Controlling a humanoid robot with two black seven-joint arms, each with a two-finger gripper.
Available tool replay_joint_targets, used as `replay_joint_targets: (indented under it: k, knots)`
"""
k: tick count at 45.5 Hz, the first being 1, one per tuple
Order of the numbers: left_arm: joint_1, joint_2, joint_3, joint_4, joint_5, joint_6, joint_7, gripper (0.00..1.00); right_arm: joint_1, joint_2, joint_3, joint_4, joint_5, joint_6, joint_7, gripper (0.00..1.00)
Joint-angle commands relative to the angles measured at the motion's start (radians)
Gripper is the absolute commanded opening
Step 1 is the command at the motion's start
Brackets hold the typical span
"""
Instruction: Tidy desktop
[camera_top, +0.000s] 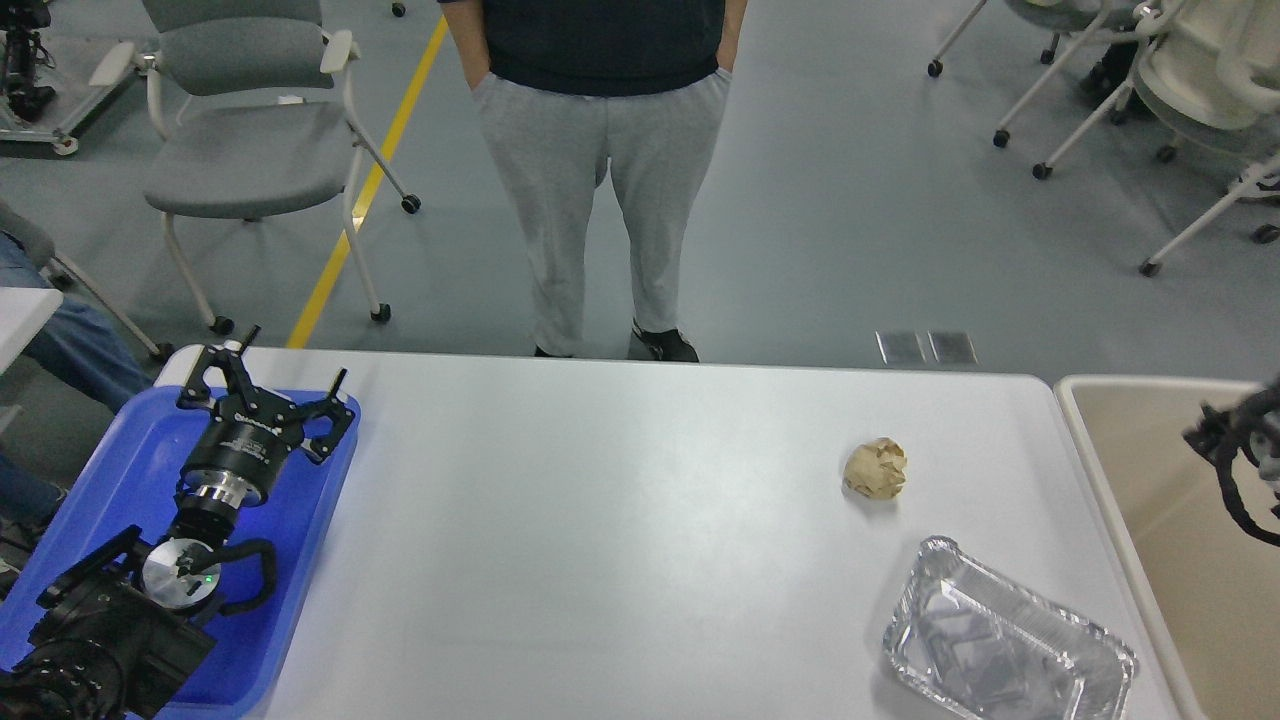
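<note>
The jaws of the left gripper (270, 385) are seen spread wide, with nothing held between them; the gripper hangs over the far end of the blue tray (120, 470) at the left edge of the desktop (600, 520). Of the right gripper (1225, 440) only a dark part is seen at the right border, above the beige bin (1150, 480); whether its jaws are open or closed cannot be told.

Two loose items are noted on the right half of the desktop: a crumpled paper ball (876, 468) and, nearer the robot, an empty foil container (1005, 645), set apart from one another. The bin stands just beside the table's right edge.

It is judged that clearance is not yet complete. The paper ball is best taken by the right arm, being on that side: it should be approached from above, jaws opened wider than the ball, closed gently, and carried across to the bin. The foil container is thin and likely to buckle; a grip on its rim is advised.
</note>
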Motion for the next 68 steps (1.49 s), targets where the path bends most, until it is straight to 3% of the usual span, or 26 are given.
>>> replay_joint_targets:
  k: [1,6,31,57,68]
  knots:
    - [0.000,0.000,0.001,0.000,0.000,0.000,0.000,1.00,0.080,0.007,0.078,0.165,-0.024,0.071,-0.002,1.00]
    - [0.000,0.000,0.001,0.000,0.000,0.000,0.000,1.00,0.100,0.055,0.089,0.174,-0.064,0.124,-0.005,1.00]
    - [0.000,-0.002,0.001,0.000,0.000,0.000,0.000,1.00,0.002,0.250,0.121,0.193,-0.078,0.805,-0.006,1.00]
    - [0.000,-0.002,0.001,0.000,0.000,0.000,0.000,1.00,-0.097,0.422,0.131,0.119,-0.078,0.810,0.003,1.00]
    - [0.000,-0.002,0.001,0.000,0.001,0.000,0.000,1.00,-0.106,0.426,0.135,-0.047,-0.078,0.841,0.000,1.00]
